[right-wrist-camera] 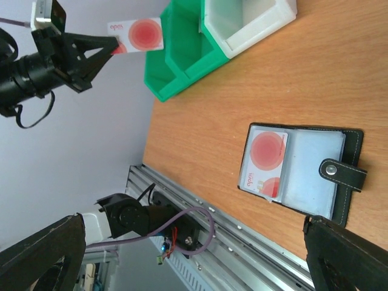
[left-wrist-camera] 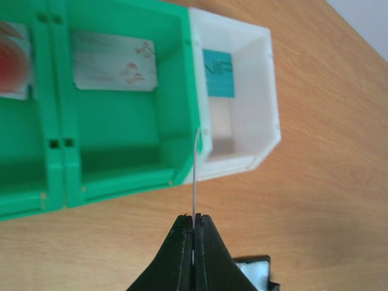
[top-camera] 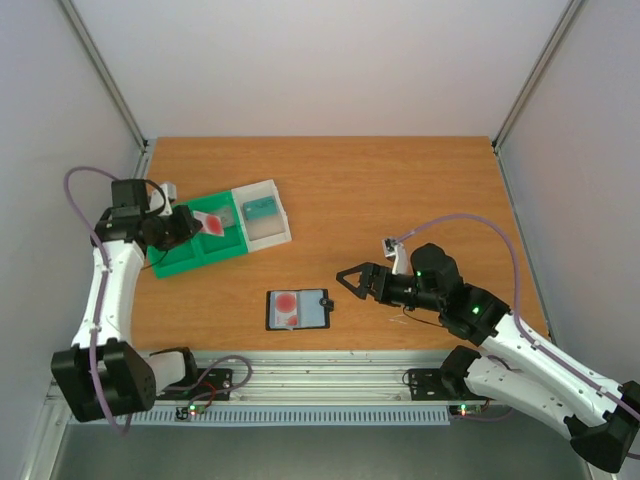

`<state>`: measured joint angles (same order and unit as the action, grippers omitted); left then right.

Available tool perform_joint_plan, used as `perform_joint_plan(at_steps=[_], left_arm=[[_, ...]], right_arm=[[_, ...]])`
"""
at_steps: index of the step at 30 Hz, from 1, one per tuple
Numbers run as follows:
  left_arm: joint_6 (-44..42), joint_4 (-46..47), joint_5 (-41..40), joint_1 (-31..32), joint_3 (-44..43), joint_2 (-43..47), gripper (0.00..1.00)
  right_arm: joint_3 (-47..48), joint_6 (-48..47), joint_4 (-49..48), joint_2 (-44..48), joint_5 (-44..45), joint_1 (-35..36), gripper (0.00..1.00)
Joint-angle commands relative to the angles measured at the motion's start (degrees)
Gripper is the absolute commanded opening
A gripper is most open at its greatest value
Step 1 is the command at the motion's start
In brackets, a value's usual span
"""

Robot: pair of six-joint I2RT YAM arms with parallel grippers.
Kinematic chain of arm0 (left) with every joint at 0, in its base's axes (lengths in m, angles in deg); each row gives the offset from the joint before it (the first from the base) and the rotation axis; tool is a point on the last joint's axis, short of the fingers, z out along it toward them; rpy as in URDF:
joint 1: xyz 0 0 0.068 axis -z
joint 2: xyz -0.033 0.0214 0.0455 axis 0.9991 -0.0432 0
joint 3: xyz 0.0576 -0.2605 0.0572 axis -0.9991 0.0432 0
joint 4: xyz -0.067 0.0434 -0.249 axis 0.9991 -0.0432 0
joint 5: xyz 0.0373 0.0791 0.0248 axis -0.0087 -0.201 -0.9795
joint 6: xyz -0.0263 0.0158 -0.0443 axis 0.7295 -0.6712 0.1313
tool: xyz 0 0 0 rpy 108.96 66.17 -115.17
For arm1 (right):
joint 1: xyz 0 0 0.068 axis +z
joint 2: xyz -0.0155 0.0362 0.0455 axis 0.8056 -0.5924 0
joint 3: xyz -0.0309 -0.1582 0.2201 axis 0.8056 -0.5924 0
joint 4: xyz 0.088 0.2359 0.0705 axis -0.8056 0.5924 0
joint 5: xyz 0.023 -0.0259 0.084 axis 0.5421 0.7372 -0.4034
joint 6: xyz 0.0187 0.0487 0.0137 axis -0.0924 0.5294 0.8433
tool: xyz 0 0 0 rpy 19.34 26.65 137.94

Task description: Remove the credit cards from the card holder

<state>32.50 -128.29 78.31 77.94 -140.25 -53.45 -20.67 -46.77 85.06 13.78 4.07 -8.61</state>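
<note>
Your left gripper (top-camera: 194,224) was clenched on a red-blotched card (top-camera: 213,224), held over the tray (top-camera: 186,263) at the table's (top-camera: 400,190) 10 o'clock. Your right gripper (top-camera: 348,283) stood wide open, grasping nothing, just at 3 o'clock of the holder (top-camera: 314,312). It lay open near the 6 o'clock edge, with cards (top-camera: 287,305) in its 9 o'clock half

The card holder (top-camera: 298,309) lies open near the front edge of the table (top-camera: 400,190), with bare wood on every side of it. The right gripper (top-camera: 347,284), jaws wide, stands just to its right and does not touch it. At the rear left, the green tray (top-camera: 180,265) and the white box (top-camera: 268,235) stand together. The left gripper (top-camera: 195,226) with a card (top-camera: 212,224) hangs above the tray and partly closes the way down.
</note>
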Motion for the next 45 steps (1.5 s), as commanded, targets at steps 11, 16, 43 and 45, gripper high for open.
perform_joint_plan(at_steps=[11,16,43,45], left_arm=[[-9.8,-6.5,-9.8,-10.8,-9.7,-10.7,0.0],[-10.4,-5.6,-11.7,-12.7,-10.3,-13.3,0.0],[-12.8,-5.1,-7.9,-13.3,-22.3,-32.1,0.0],[-12.7,-4.6,-8.6,-13.4,-22.4,-32.7,0.01]], right_arm=[[2.7,-3.0,2.9,0.4,1.8,0.2,0.99],[3.1,-4.0,4.2,0.4,3.0,0.2,0.99],[4.4,-4.3,3.1,0.3,6.3,0.2,0.99],[4.3,-4.3,3.6,1.3,7.0,0.2,0.99]])
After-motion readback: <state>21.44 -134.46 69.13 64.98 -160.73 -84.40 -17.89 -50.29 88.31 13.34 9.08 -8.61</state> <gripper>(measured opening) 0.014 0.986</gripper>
